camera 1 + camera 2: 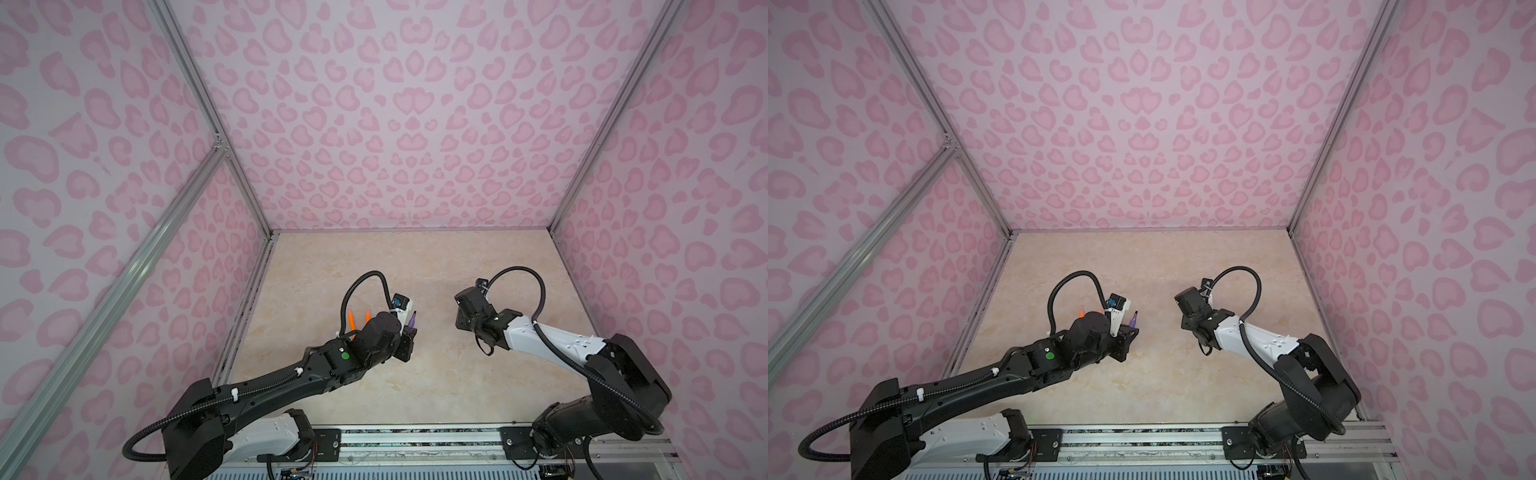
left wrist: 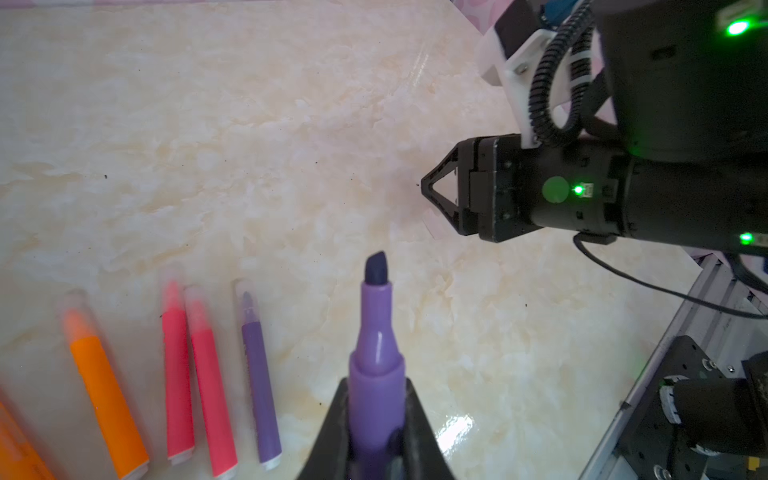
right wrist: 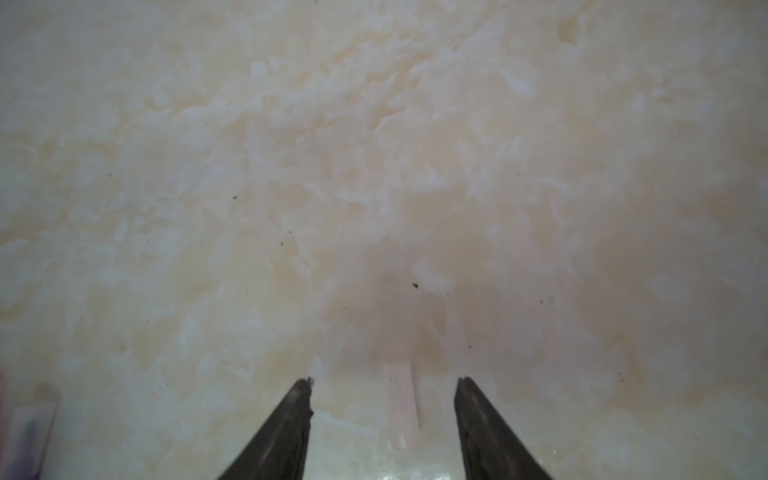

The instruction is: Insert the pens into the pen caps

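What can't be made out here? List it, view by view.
- Top views: behind the left arm only two orange ends show; what else lies there is hidden.
- Left wrist view: one orange pen is cut off by the edge; the pink-red pens are blurred.
- Right wrist view: the clear cap between the right gripper's jaws is faint; a purplish thing at the edge is blurred and cut off.
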Robot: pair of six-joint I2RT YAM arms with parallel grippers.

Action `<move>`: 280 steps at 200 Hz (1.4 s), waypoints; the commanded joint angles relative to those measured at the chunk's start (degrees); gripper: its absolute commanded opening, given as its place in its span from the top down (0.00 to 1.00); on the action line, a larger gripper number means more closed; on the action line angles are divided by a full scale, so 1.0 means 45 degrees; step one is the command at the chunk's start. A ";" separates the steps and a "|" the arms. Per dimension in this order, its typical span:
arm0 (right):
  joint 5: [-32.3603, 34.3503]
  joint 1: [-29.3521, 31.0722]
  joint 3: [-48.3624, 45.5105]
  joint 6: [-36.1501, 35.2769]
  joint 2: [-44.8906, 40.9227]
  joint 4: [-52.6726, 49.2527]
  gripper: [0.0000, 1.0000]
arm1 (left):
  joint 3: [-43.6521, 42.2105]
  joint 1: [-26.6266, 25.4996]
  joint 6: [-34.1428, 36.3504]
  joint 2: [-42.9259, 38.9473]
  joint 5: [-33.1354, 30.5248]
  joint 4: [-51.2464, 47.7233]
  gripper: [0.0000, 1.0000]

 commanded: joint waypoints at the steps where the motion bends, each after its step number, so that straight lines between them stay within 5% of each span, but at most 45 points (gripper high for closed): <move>1: -0.0253 -0.0010 0.0175 -0.0414 0.0647 -0.0742 0.46 | 0.0162 0.0000 0.0019 0.0038 0.0100 0.0121 0.97; 100: -0.0192 -0.0028 0.0658 -0.0647 0.2113 -0.0952 0.58 | 0.0218 0.0000 0.0017 0.0055 0.0334 0.0122 0.97; 280: -0.0928 -0.0401 -0.0022 -0.0628 0.1680 -0.0276 0.79 | 0.0254 0.0000 0.0057 0.0250 0.0313 0.0174 0.97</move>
